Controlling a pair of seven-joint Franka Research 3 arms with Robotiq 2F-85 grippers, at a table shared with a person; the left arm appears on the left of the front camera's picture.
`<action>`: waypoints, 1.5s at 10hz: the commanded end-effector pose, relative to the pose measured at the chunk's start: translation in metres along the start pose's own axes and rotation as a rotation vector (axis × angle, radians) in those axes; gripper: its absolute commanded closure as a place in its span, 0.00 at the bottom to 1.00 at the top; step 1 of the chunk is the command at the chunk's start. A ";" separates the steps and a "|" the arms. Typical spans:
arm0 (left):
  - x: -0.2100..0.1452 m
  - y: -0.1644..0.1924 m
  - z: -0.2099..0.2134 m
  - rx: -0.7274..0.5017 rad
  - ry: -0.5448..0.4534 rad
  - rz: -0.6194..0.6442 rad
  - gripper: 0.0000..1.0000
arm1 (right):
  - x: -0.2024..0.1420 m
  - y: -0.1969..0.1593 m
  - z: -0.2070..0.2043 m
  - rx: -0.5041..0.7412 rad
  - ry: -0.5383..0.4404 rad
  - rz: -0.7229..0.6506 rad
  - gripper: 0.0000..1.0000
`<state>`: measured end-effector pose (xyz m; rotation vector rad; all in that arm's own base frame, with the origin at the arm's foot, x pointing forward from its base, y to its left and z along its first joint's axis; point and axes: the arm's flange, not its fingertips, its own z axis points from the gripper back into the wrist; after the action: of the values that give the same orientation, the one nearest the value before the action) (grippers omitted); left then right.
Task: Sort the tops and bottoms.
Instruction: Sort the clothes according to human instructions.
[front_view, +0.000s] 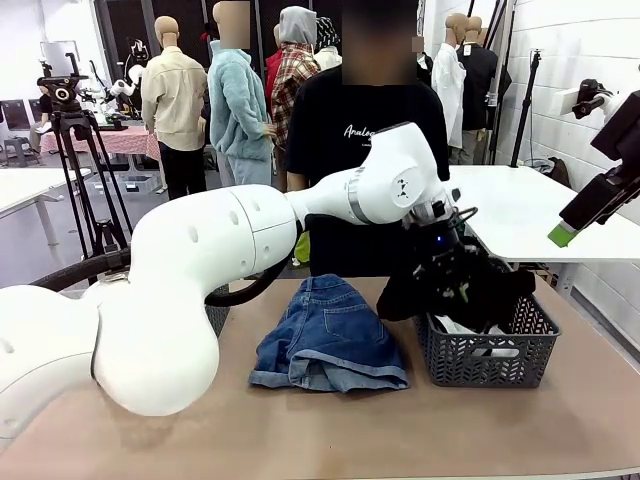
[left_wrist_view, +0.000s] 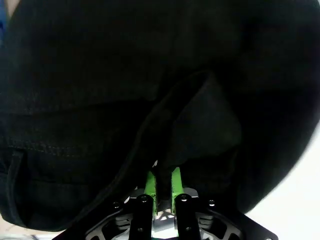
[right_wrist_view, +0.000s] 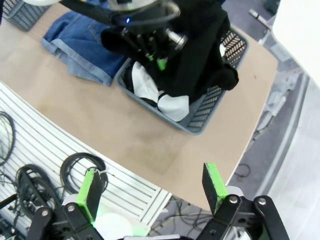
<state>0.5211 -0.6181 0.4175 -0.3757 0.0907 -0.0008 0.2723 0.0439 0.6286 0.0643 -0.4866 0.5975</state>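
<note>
From the front, the left gripper (front_view: 455, 272) held black bottoms (front_view: 510, 290) bunched over the basket (front_view: 487, 362) at the right. The denim bottoms (front_view: 330, 345) lay on the surface (front_view: 300, 430) just left of it. A trailing edge of the black bottoms could drape over the basket's rim on release. In the left wrist view, the pads (left_wrist_view: 149, 182) pinched only a thin fold, so the cloth could slip early. From the right wrist, the right gripper (right_wrist_view: 152, 187) hung high, jaws apart, well clear.

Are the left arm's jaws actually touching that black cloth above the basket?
Touching. The left wrist view shows the left gripper shut on a fold of the black bottoms, with the fabric pinched between its jaws.
</note>
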 end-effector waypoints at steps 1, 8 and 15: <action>0.070 -0.080 -0.021 0.091 0.060 -0.039 1.00 | -0.001 0.000 0.000 -0.004 0.012 -0.002 0.00; 0.084 -0.102 -0.027 0.040 -0.031 -0.120 0.81 | -0.001 0.000 0.000 -0.004 0.012 -0.002 0.00; 0.070 -0.121 0.025 -0.062 -0.107 -0.204 0.04 | -0.001 0.000 0.000 -0.004 0.012 -0.002 0.00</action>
<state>0.5157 -0.6312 0.4454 -0.4470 -0.0478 -0.1466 0.2723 0.0439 0.6286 0.0643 -0.4866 0.5974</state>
